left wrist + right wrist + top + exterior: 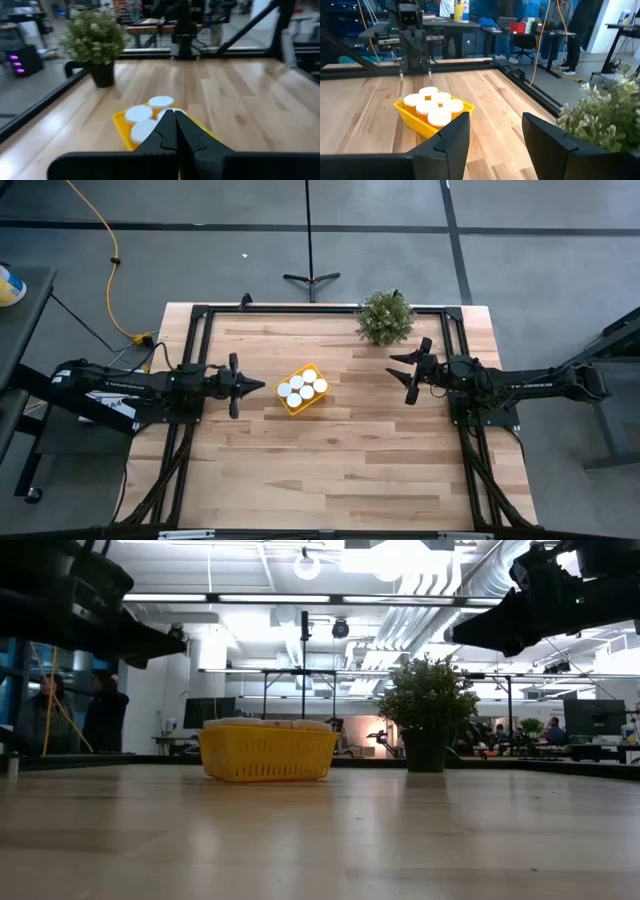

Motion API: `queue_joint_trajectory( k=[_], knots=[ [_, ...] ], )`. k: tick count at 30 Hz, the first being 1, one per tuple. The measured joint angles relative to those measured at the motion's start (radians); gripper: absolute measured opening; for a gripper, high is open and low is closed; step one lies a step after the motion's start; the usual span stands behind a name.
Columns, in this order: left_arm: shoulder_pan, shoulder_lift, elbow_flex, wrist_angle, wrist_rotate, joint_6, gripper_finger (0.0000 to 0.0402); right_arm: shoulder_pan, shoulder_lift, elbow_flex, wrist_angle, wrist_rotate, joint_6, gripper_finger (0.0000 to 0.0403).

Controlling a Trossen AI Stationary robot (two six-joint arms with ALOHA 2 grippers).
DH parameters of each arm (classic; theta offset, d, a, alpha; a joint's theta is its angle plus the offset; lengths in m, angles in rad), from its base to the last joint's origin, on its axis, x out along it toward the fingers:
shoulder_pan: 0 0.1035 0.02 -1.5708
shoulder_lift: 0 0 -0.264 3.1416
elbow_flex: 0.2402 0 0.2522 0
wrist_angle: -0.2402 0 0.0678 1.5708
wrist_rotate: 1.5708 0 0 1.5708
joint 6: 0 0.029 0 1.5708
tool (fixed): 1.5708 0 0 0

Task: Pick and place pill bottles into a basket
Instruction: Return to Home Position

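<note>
Dead centre on the wooden table [350,460]: the yellow basket [290,406], turned at an angle to the table's edges. Holds the pill bottles [303,388], white caps up, packed tight against one another and filling it wall to wall. Same story from table height: yellow basket [266,755] flat on the wood, pale caps just peeking over its rim.

Over to the left gripper [258,386]: hangs in the air just beside the basket's left side, aimed straight at it, touching nothing. Fingers pressed together along their length, nothing between them. Plain as day from the left wrist, where the left gripper [175,125] covers part of the yellow basket [120,120], with a few caps showing past it.

Across to the right gripper [400,376]: floats on the opposite side, farther from the basket than its partner, also pointed toward it. Fingers partly open and empty, with the pill bottles [430,107] in plain sight beyond them from the right wrist.

From the low camera: left gripper [170,640] and right gripper [470,635] both high above the tabletop, well clear of everything on it.

Toward the far edge: a potted plant [385,317], upright, apart from the basket and near the right gripper.
</note>
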Motion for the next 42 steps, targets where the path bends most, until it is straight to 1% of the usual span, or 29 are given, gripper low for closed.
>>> queue_joint_trajectory(
  k=[4,7,11,14,19,25,29,31,33,35,38,39,40,42],
  knots=[
    [-0.124,-0.082,0.000,-0.084,-0.172,0.012,0.0023,0.000,0.000,0.000,-0.027,-0.001,0.040,0.0172],
    [-0.202,-0.153,0.000,-0.101,-0.190,0.051,0.0023,0.000,0.000,0.000,-0.036,-0.003,0.067,0.0172],
    [-0.261,-0.255,0.000,-0.222,-0.246,0.048,0.0023,0.000,0.000,0.000,-0.041,-0.005,0.068,0.0172],
    [-0.289,-0.336,0.000,-0.320,-0.251,0.028,0.0023,0.000,0.000,0.000,-0.034,-0.004,0.064,0.0172],
    [-0.306,-0.449,0.012,-0.358,-0.229,0.076,0.0023,0.000,0.000,0.000,-0.030,-0.005,0.042,0.0172],
    [-0.303,-0.434,0.015,-0.372,-0.242,0.083,0.0029,0.000,0.008,0.000,-0.014,-0.032,0.019,0.0172],
    [-0.302,-0.440,0.014,-0.372,-0.275,0.124,0.0024,0.000,0.044,0.000,0.051,-0.060,-0.004,0.0170],
    [-0.302,-0.440,0.014,-0.373,-0.257,0.126,0.0024,0.000,0.073,0.000,0.097,-0.081,0.029,0.0160],
    [-0.302,-0.440,0.014,-0.373,-0.246,0.126,0.0024,0.000,0.099,0.000,0.126,-0.086,0.049,0.0135],
    [-0.302,-0.440,0.014,-0.373,-0.259,0.132,0.0029,0.000,0.128,0.000,0.149,-0.085,0.047,0.0097],
    [-0.302,-0.440,0.016,-0.381,-0.288,0.133,0.0035,0.000,0.147,0.000,0.161,-0.083,0.035,0.0025],
    [-0.302,-0.440,0.022,-0.399,-0.290,0.132,0.0035,0.000,0.133,0.003,0.139,-0.070,0.019,0.0013],
    [-0.302,-0.440,0.026,-0.417,-0.291,0.126,0.0032,0.000,0.114,0.003,0.118,-0.030,0.012,0.0011],
    [-0.302,-0.440,0.035,-0.453,-0.297,0.099,0.0024,0.000,0.079,0.003,0.093,0.062,0.014,0.0017]
  ],
)
